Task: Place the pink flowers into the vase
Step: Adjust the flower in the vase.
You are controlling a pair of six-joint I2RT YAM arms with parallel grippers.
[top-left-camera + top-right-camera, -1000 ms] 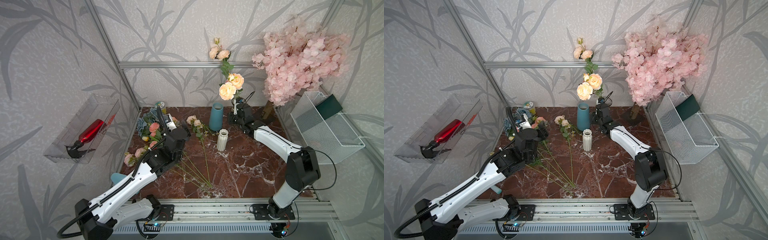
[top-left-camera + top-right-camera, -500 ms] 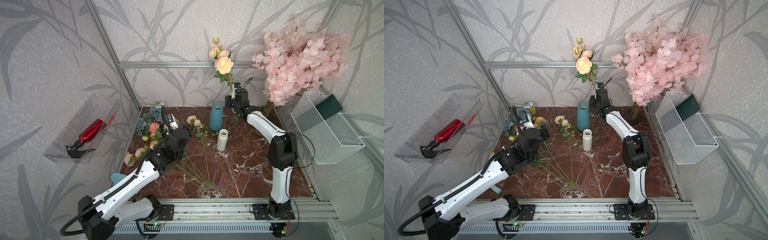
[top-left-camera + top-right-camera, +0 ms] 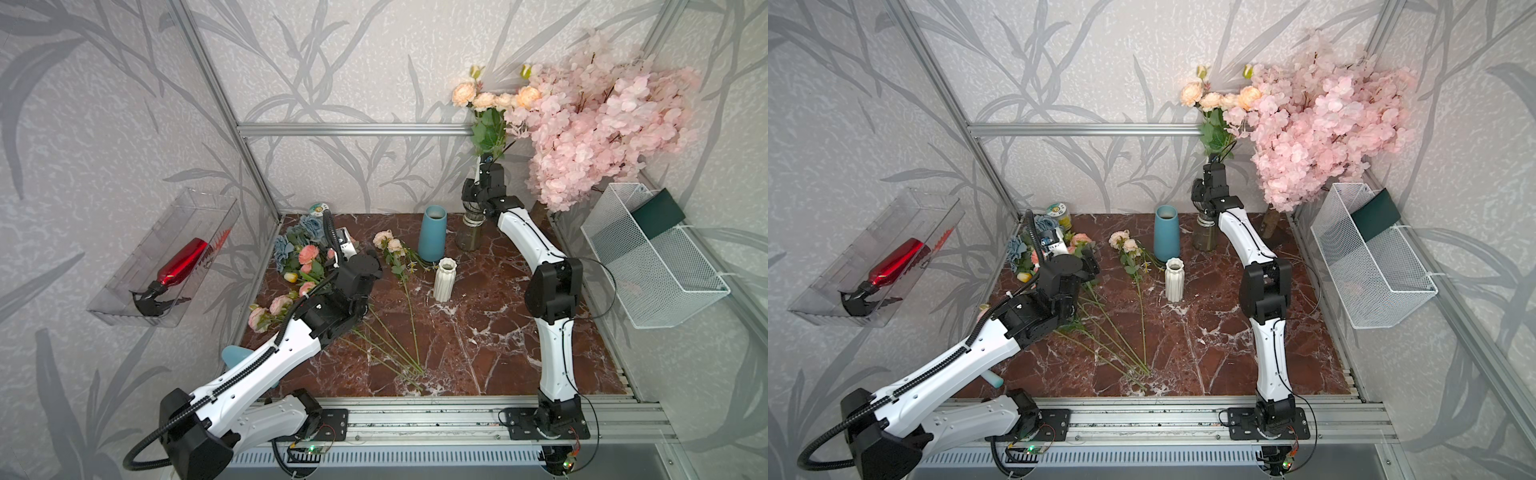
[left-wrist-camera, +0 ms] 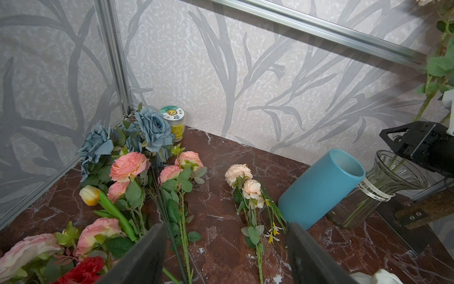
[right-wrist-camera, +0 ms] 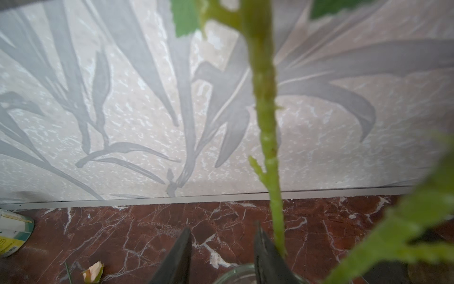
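Top views: a bunch of pink flowers [image 3: 484,99] stands upright in the glass vase [image 3: 467,239] at the back of the marble table [image 3: 478,340]. Its blooms are up beside the pale-pink blossom tree [image 3: 594,124]; same in both top views. Right gripper [image 3: 473,201] sits just above the vase mouth, close against the stems; jaw state not readable from here. Blue vase [image 3: 432,232] is just beside the glass one, white ribbed vase [image 3: 444,278] nearer the front. Loose pink stems [image 3: 308,254] lie flat on the table's left side, mixed with blue-grey flowers [image 3: 309,224]. A peach sprig [image 3: 386,241] lies apart from that pile, near the blue vase. Left wrist: left gripper [image 4: 226,230] hangs over the loose pink stems, jaws wide apart, holding nothing, only table and lying stems showing below. Jar [image 4: 173,123] in the back corner, yellow tulip [image 4: 89,195] in the pile. The glass vase is at the edge of view with the right gripper's black body over its rim and green stems inside the glass. Right wrist: two dark fingers [image 5: 179,258] stand apart with bare marble showing between them, so jaws parted and gripping nothing. A green stem [image 5: 265,123] runs upright just beside one finger, outside the gap; touching or not, cannot tell. The vase's glass rim shows under the fingertips.
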